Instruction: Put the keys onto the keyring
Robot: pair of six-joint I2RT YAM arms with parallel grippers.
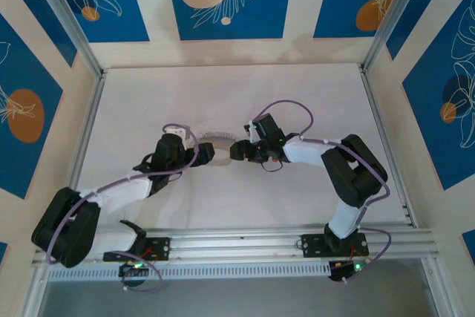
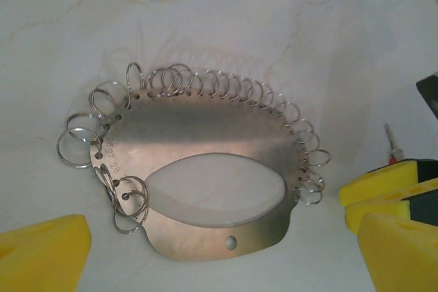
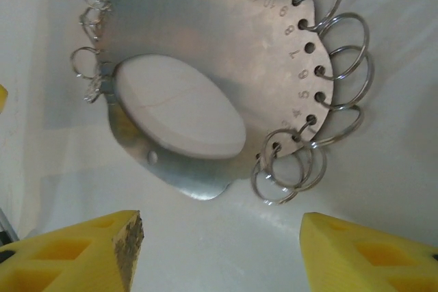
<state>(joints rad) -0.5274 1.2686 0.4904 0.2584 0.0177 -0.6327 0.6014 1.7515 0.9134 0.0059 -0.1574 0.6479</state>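
Top view, layout: You have the keyring (image 1: 219,141), here a flat silvery plate edged with wire loops, lying mid-tabletop (image 1: 223,87). The left tool (image 1: 210,155) and right tool (image 1: 236,150) close on it from opposite sides, almost nose to nose.
Top view, reason: That pincer stance looks chosen so one arm can steady the plate while the other works a loop.

Left wrist, keyring: The keyring (image 2: 198,128) lies flat below your camera, its split rings (image 2: 171,81) fanned along the far edge and its oval cut-out (image 2: 215,189) showing the tabletop through it.
Left wrist, tool: Your left tool (image 2: 224,227) is spread wide and released, straddling the plate's near edge and gripping nothing.
Left wrist, key: The key (image 2: 391,147), tiny, silvery and with a reddish spot, sits off the plate's right side, just beyond the other arm's yellow fingers (image 2: 383,181). Whether it lies loose on the tabletop or touches them, you cannot tell.

Right wrist, keyring: The keyring (image 3: 226,39) lies just ahead, tilted in frame, with numbered holes (image 3: 309,47) carrying the larger split rings (image 3: 342,66).
Right wrist, tool: Your right tool (image 3: 220,237) stands parted with a bare gap, short of the plate and touching nothing.
Right wrist, judgement: No key is threaded yet.
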